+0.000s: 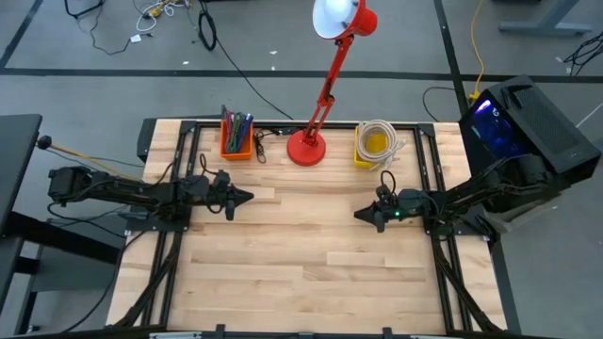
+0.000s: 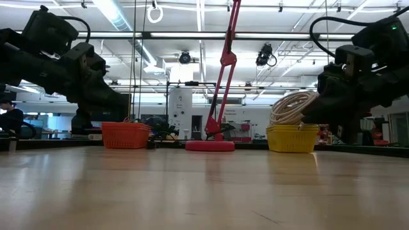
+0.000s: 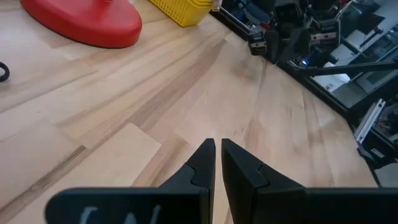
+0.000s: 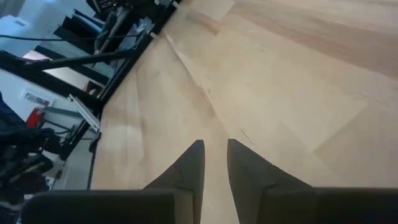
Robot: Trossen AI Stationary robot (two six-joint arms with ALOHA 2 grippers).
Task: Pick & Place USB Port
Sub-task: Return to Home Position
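A coiled white cable lies in a yellow basket at the table's far edge, right of centre. A dark computer case with a blue light stands off the table's far right corner. My left gripper hovers over the left half of the table, pointing right, its fingers shut on nothing. My right gripper hovers over the right half, pointing left, its fingers a narrow gap apart and empty. A small black USB hub with a coiled cable lies at the far edge, between the orange basket and the lamp base.
A red desk lamp's base sits at the far edge in the middle, its arm rising over the table. An orange basket with pens stands left of it. Bare wood fills the middle and near part of the table.
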